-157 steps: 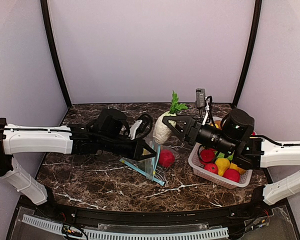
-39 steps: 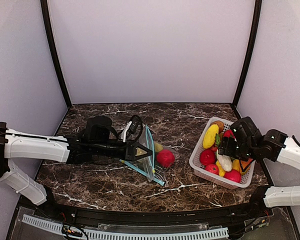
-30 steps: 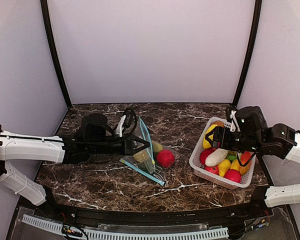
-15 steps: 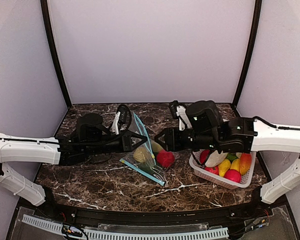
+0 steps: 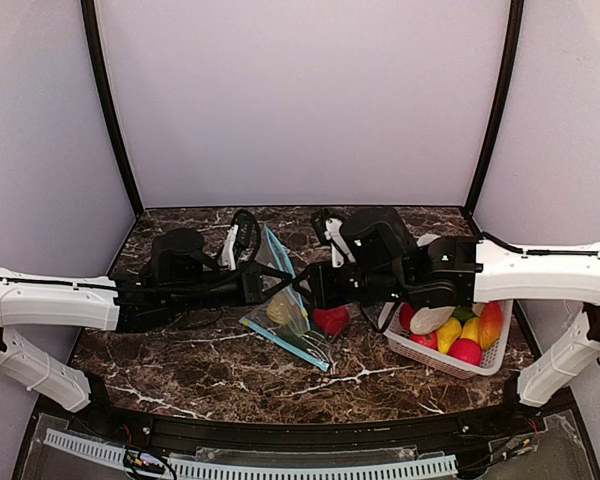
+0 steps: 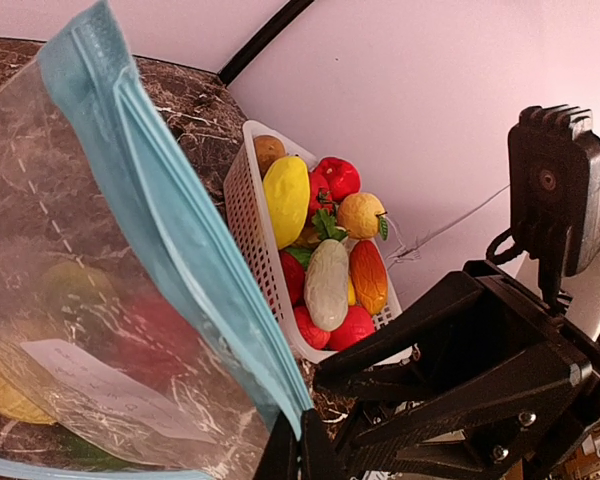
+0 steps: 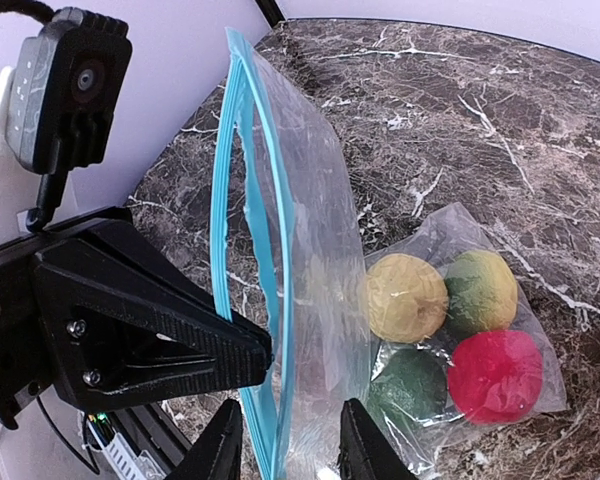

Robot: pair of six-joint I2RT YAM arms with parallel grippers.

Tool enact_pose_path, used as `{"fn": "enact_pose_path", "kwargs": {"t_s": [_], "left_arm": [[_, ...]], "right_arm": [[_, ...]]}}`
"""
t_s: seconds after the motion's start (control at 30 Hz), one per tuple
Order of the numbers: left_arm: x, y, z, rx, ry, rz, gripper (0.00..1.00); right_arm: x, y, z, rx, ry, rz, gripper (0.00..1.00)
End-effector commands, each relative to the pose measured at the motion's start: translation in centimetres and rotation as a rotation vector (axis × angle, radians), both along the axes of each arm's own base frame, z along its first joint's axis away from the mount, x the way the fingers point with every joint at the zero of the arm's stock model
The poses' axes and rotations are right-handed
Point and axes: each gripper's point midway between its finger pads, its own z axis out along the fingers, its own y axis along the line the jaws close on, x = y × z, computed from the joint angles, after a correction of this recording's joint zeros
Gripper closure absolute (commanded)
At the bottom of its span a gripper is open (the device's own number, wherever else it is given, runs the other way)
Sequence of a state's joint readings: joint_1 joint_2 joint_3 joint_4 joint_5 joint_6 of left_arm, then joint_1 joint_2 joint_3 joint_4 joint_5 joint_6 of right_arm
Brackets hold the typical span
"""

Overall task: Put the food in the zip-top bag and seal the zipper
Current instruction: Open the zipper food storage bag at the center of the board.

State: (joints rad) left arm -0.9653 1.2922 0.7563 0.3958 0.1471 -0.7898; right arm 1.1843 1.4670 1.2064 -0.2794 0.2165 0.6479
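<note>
Low in the zip-top bag (image 7: 320, 250) lie four pieces of food (image 7: 495, 375). At its mouth the left gripper (image 6: 300, 462) stays clamped on the zipper edge (image 7: 220, 200). The right gripper (image 7: 292, 455) has come over empty from the basket (image 6: 250, 230) right of the bag. Its fingers are narrowing but still apart, astride that edge. It looks like a regrip or an early seal, since the basket still holds fruit.

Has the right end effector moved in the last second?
Yes. The right end effector swung left, from over the white basket to the rim of the zip-top bag; the basket stayed put.
</note>
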Motion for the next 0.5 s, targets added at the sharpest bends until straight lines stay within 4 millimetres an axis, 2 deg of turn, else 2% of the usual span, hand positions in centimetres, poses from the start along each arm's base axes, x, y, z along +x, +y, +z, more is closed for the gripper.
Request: {"fn": "enact_pose_path", "kwargs": {"t_s": [0.0, 0.27, 0.47], "left_arm": [[-0.3, 0.2, 1.1, -0.036, -0.024, 0.0, 0.99], [-0.6, 0.3, 1.5, -0.055, -0.031, -0.009, 0.99], [-1.1, 1.7, 0.5, -0.015, -0.027, 0.009, 0.99]], "right_arm": [[-0.2, 1.2, 0.7, 0.03, -0.007, 0.015, 0.69], [1.3, 1.2, -1.2, -0.062, -0.029, -0.049, 0.82], [2.2, 0.8, -0.8, -0.084, -0.071, -0.09, 1.0]]}}
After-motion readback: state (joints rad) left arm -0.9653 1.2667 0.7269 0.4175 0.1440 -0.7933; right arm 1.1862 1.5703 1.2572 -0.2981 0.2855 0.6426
